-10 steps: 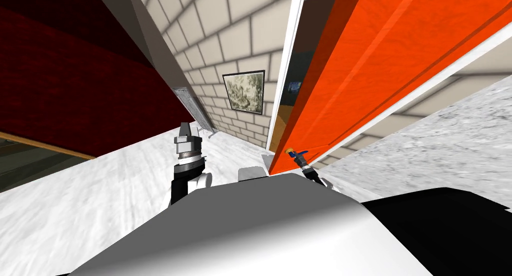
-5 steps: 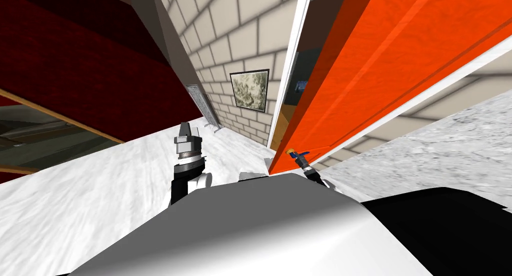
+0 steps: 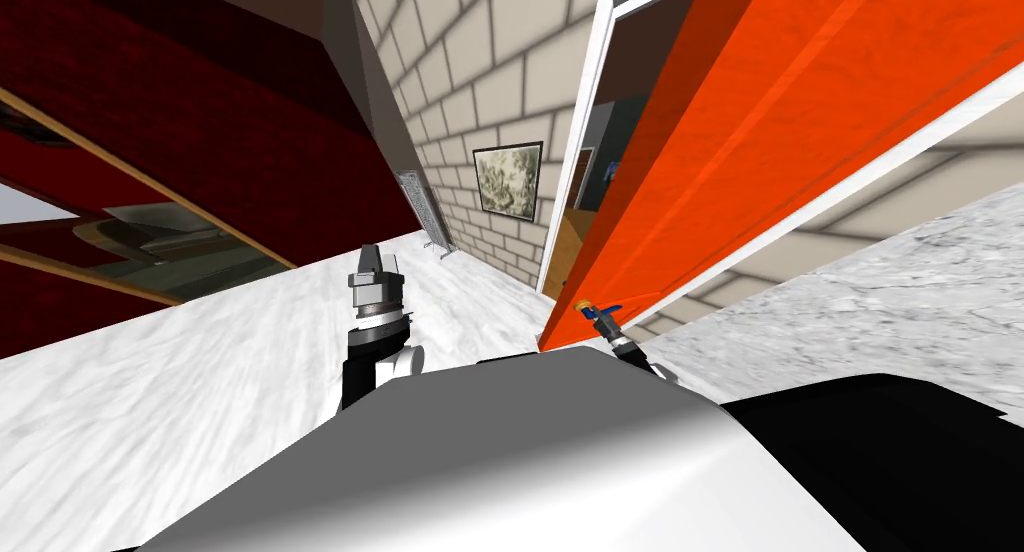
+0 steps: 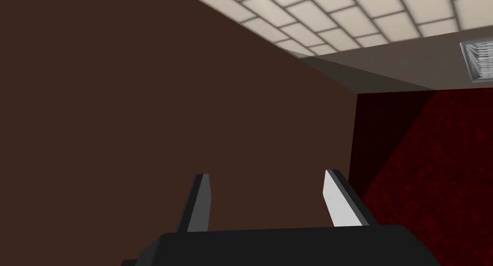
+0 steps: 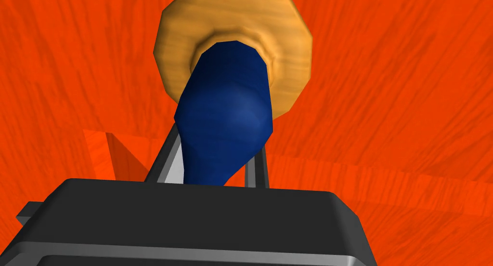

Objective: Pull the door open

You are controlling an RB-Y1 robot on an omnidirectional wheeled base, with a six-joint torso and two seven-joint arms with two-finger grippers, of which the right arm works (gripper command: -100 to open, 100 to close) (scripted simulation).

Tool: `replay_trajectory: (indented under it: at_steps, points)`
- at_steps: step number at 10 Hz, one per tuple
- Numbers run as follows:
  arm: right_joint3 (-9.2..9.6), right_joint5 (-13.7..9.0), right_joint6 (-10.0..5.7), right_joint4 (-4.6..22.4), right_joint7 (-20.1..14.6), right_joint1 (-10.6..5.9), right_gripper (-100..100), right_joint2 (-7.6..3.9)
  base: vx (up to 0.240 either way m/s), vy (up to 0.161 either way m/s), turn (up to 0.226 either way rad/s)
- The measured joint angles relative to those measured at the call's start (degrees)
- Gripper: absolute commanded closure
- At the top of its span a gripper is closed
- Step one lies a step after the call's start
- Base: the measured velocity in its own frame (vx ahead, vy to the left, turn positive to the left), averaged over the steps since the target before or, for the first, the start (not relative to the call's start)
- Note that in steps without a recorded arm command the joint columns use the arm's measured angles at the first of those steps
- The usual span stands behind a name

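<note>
while the right gripper (image 5: pixel 212 162) clamped the blue handle (image 5: pixel 226 123), the orange door (image 5: pixel 395 85) stood ajar, and what a grip that was: two thin fingers (image 5: pixel 163 159) pressed the lever's sides, one on each flank, just short of the round tan plate (image 5: pixel 233 41) that seated the handle on the door's face. seen from the head, the door rose to the right of centre with its free edge well clear of the white frame (image 3: pixel 578 146). through that gap a slice of another room showed, with a brownish floor (image 3: pixel 560 244). handle and plate sat low on the door near its bottom corner, and the right arm reached up to them from below.

moving outward, a pale brick wall (image 3: pixel 470 66) ran off to the left of the frame, and a framed picture (image 3: pixel 508 179) hung on it just beside the doorway. further along, a grey slatted grille (image 3: pixel 428 208) stood at the foot of that wall. a dark red wall (image 3: pixel 200 96) took the far left, and a white marbled floor (image 3: pixel 200 376) spread beneath it all.

over on the other side, the left gripper (image 4: pixel 267 175) was raised left of centre, well apart from the door. its fingers were spread wide and gripped nothing.
</note>
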Motion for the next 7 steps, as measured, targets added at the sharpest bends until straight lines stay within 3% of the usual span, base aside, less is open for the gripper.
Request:
replay_trajectory:
  at_steps: [2, 7]
  points:
    - [0.15, 0.0, -0.2, 0.4, -0.1, 0.15, 100, 0.0, -0.17, -0.062, 0.18]
    - [0.57, 0.0, -2.37, 2.0, -0.5, 0.07, 100, -0.5, -0.193, -0.075, 0.152]
